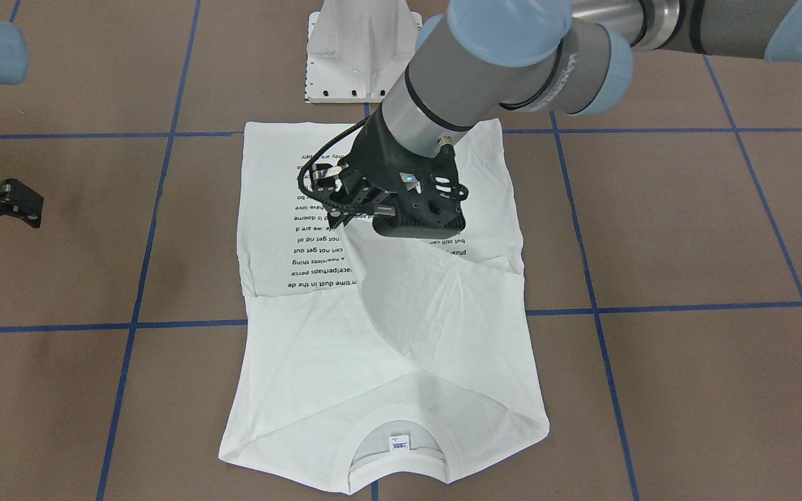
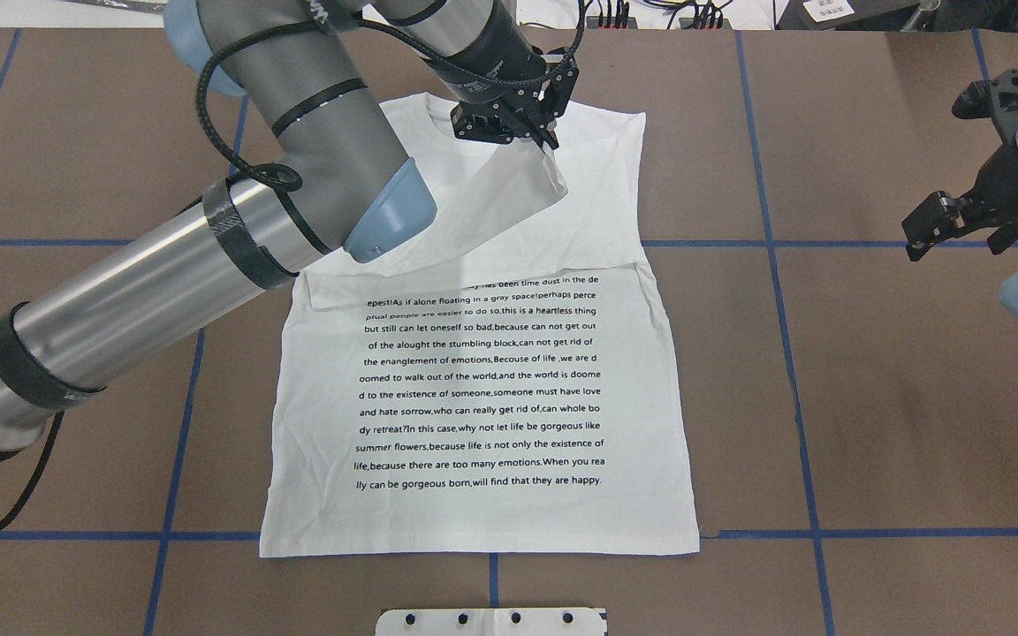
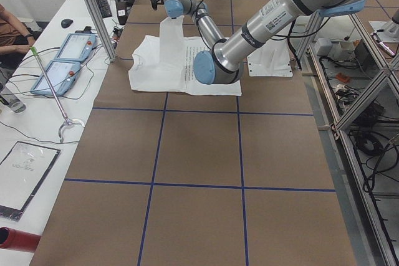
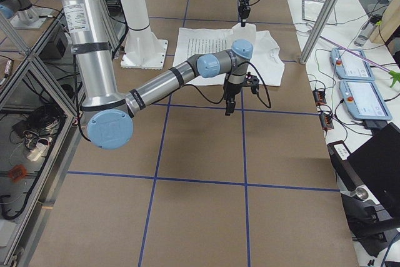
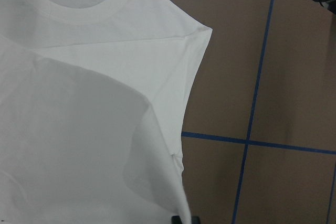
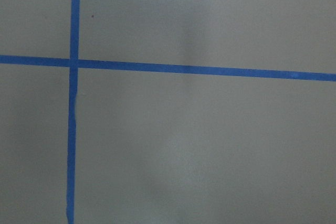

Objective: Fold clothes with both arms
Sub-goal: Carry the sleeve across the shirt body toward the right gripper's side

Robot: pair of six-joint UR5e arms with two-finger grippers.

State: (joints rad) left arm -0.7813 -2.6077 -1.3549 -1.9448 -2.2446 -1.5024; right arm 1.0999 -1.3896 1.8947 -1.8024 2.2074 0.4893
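Left arm [image 2: 208, 238] looms closest, left gripper [image 2: 549, 148] pinching a lifted flap [image 2: 509, 190] of the shirt [image 2: 482, 512] on the table [image 2: 871, 397]; right gripper [image 2: 960, 228] hangs spread, off-cloth. Risk: pinch slips, flap drops crooked.

A robotics lab: a brown table [image 3: 199, 147] gridded with blue tape [image 3: 201, 184], aluminium framing [image 3: 92, 10] at its edges, two teach pendants [image 3: 73, 47] on a white bench [image 3: 25, 129] beside it, loose cables [image 3: 373, 154] along its other side.
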